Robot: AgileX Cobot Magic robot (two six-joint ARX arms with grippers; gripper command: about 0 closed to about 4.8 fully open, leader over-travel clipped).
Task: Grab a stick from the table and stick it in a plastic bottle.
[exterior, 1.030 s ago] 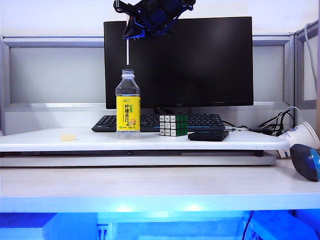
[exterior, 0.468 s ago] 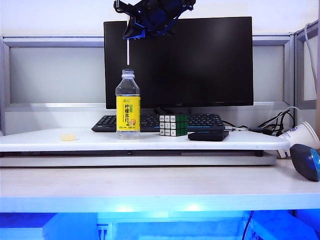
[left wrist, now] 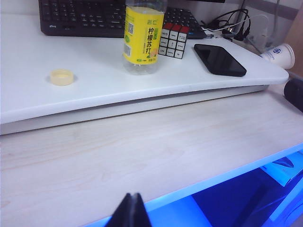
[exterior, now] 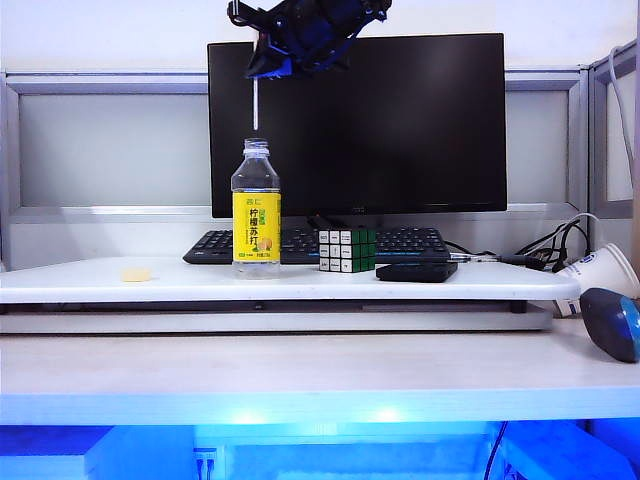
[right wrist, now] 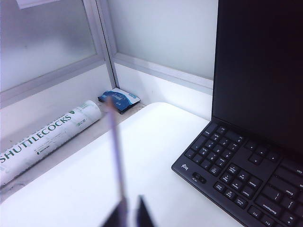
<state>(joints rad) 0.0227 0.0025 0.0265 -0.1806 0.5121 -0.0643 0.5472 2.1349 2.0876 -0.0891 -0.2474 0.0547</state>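
The right hand (exterior: 262,68), high above the worktop (exterior: 300,380), pinches the stick (exterior: 256,105) between nearly closed fingers; the stick hangs vertically, lower tip just above the plastic bottle (exterior: 256,210)'s open mouth. Slight lateral offset could land it on the rim. The left hand (left wrist: 132,210) rests shut, empty.
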